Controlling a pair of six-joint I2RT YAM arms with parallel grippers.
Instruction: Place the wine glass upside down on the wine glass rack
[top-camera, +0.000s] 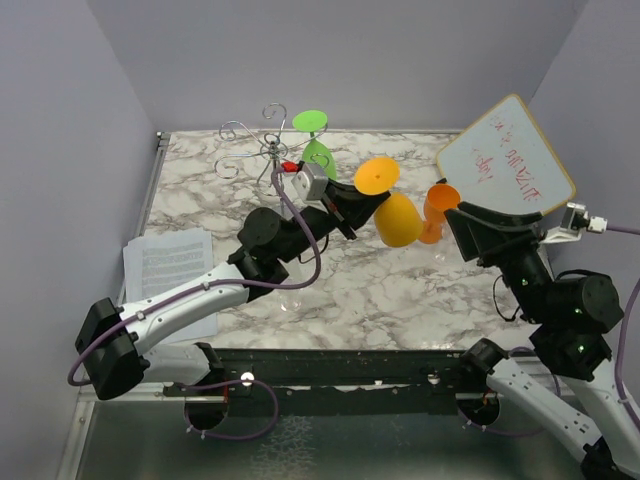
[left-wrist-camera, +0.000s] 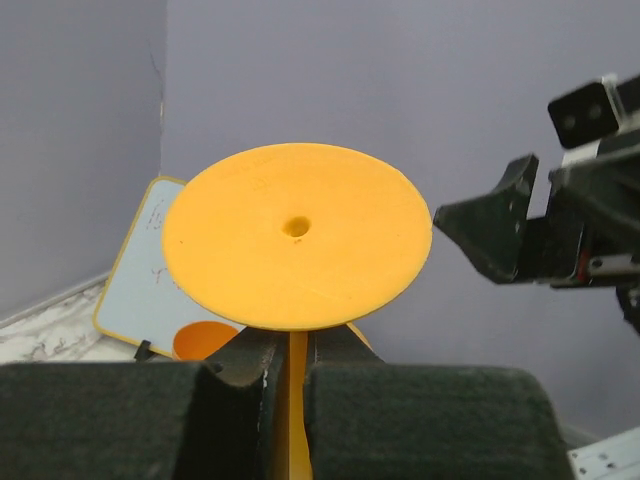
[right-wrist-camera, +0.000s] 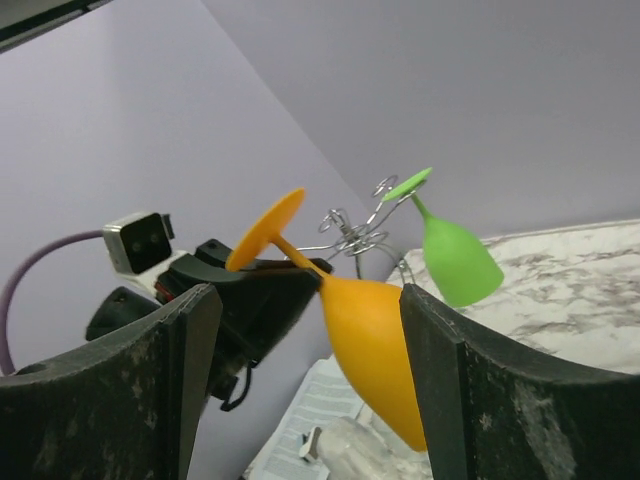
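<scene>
We see a robotics lab cell. Plain lilac-grey walls (top-camera: 60, 150) box in a marble-patterned desk (top-camera: 400, 290) on three sides. Two robot arms, the left arm (top-camera: 190, 305) and the right arm (top-camera: 575, 310), are bolted to a black metal rail (top-camera: 340, 368) at the desk's near edge, and purple cables (top-camera: 320, 255) loop loose. A hand-marked whiteboard (top-camera: 505, 155) stands tilted at the far right. Printed sheets (top-camera: 165, 265) lie at the left edge.

Top view: wine glass rack (top-camera: 268, 150) upper centre; wine glass (top-camera: 398, 222) mid-frame.
Hanging glass (top-camera: 320, 155) on the rack's right side; wine glass lower right of it, between left gripper (top-camera: 366, 204) and right gripper (top-camera: 455, 222); whiteboard (top-camera: 507, 160) upper right; papers (top-camera: 168, 262) left.
</scene>
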